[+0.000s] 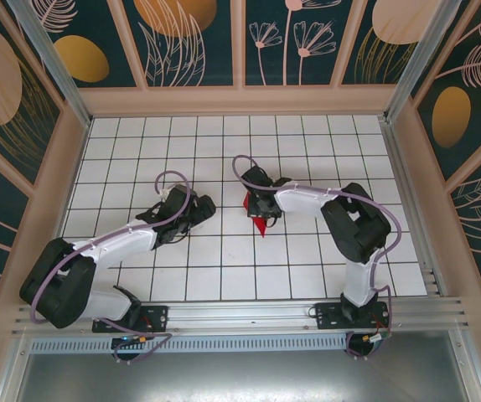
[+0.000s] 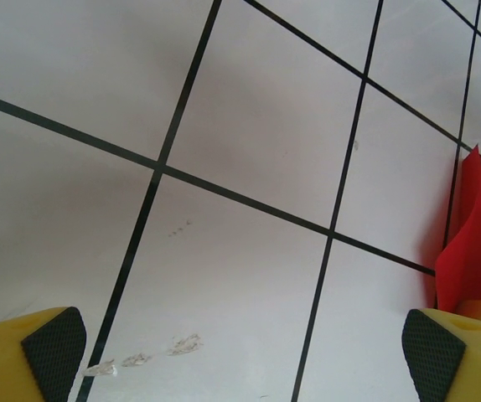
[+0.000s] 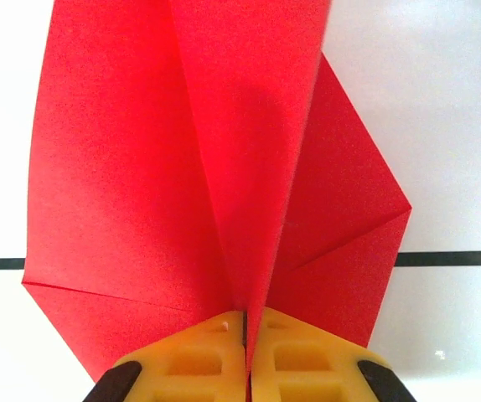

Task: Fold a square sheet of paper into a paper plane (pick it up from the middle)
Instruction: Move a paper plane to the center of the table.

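Two end effectors are over the white gridded table [image 1: 307, 251], and only one has hold of anything. The right end effector [image 3: 246, 356] is clenched on the folded red paper [image 3: 182, 151]. Its yellow fingers [image 3: 190, 368] are pressed together with the paper's central ridge pinched between them, and creased flaps fan out to either side. Seen from above, the paper lies near the middle of the table, under that end effector.

The left end effector [image 2: 240, 352] is released. Its black pads [image 2: 52, 339] are spread wide above bare tiles, with an edge of the red paper just beside the right-hand one.

The paper looks thin, light and limp. It will likely bend or spring open wherever it is not held, and a hard tug could tear it or spoil a crease. The layered ridge is probably the stiffest part and so the safest place to grip. The single-layer flaps look floppy and would be better pressed flat against the table than pinched and lifted.
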Robot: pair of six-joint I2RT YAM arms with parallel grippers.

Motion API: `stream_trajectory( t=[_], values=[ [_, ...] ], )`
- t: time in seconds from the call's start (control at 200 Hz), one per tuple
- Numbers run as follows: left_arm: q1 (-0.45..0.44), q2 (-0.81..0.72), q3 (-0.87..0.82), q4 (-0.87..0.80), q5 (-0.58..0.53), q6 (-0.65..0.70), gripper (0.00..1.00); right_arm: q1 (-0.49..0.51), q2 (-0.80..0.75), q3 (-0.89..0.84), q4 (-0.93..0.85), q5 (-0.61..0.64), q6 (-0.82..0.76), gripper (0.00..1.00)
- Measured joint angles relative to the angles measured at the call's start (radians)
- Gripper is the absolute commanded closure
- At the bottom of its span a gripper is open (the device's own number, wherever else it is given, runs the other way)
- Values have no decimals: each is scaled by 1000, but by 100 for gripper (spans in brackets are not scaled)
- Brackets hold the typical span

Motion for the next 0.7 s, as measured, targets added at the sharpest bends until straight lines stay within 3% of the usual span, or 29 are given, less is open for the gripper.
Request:
stream_trajectory(
  t=[0.18, 0.425, 0.701],
  values=[
    [3, -10, -3, 0, -5, 7, 1, -19, 74, 120, -27, 31, -39, 93],
    [3, -17, -17, 0, -4, 16, 2, -127, 173, 266, -13, 12, -115, 92],
    [3, -17, -18, 0, -3, 26, 1, -170, 261, 370, -26, -6, -178, 81]
  ],
)
